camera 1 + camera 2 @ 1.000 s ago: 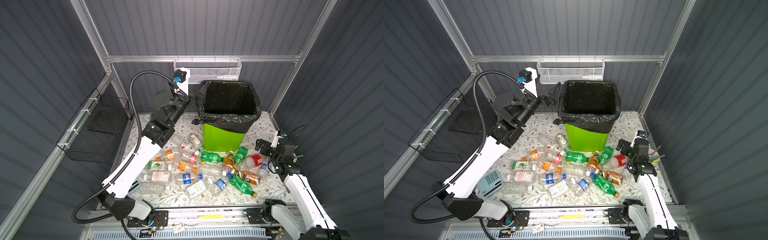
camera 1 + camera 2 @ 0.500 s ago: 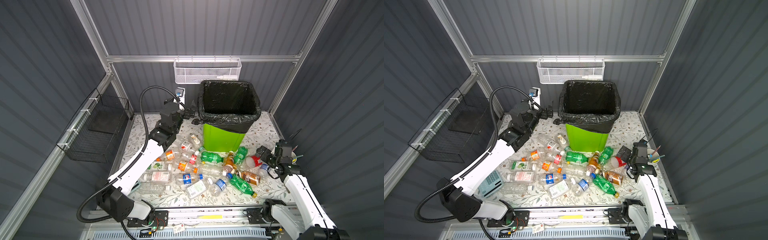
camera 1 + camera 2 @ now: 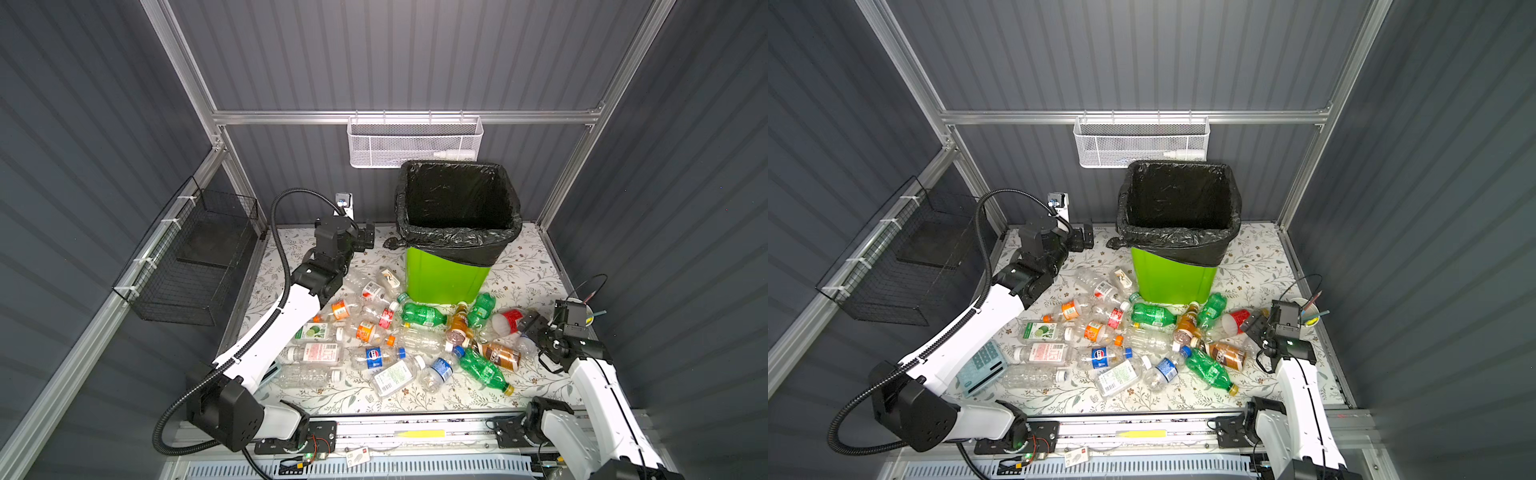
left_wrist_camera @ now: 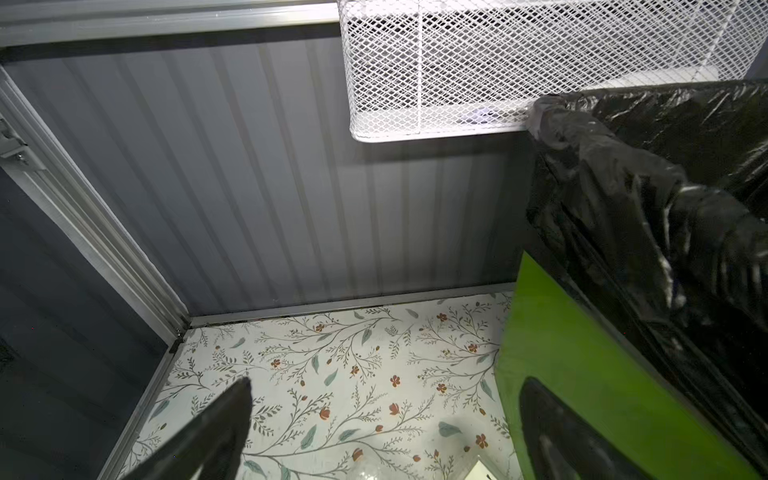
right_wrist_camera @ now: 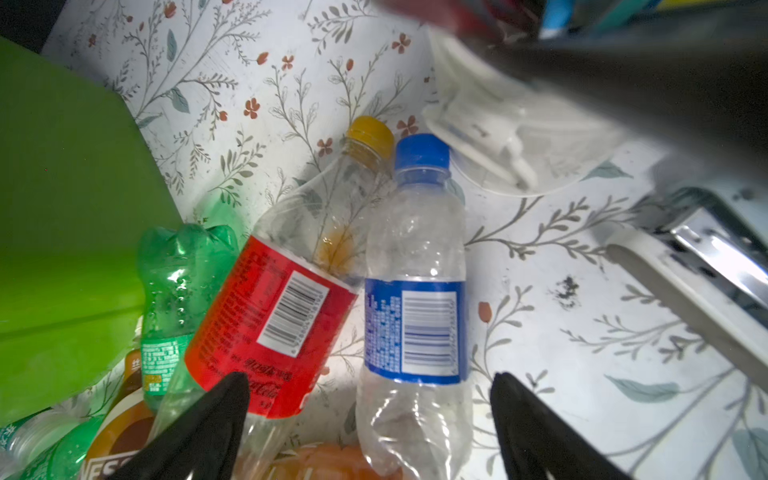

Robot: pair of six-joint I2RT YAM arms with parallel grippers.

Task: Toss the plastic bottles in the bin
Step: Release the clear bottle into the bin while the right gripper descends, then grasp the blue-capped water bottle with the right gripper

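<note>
Several plastic bottles (image 3: 419, 336) (image 3: 1142, 336) lie in a heap on the floral table in front of the bin (image 3: 446, 278) (image 3: 1173, 278), which is bright green with a black bag over its rim. My left gripper (image 3: 368, 239) (image 4: 384, 388) hangs open just left of the bin (image 4: 582, 374), with only bare table between its fingers. My right gripper (image 3: 534, 328) (image 5: 370, 382) is open at the heap's right end. Its fingers straddle the base of a clear blue-label bottle (image 5: 415, 291), with gaps on both sides. Next to that lie a red-label bottle (image 5: 274, 316) and a green bottle (image 5: 178, 282).
A white mesh basket (image 3: 413, 141) holding a white squeeze bottle (image 3: 455, 154) hangs on the back wall above the bin. A black wire basket (image 3: 195, 257) is on the left wall. A cup of pens (image 3: 582, 311) stands behind my right gripper. A calculator (image 3: 980, 368) lies under my left arm.
My left arm has come down from beside the bin's rim to well above the table left of the bin. My right gripper has sunk onto the heap's right end, jaws slightly narrower.
</note>
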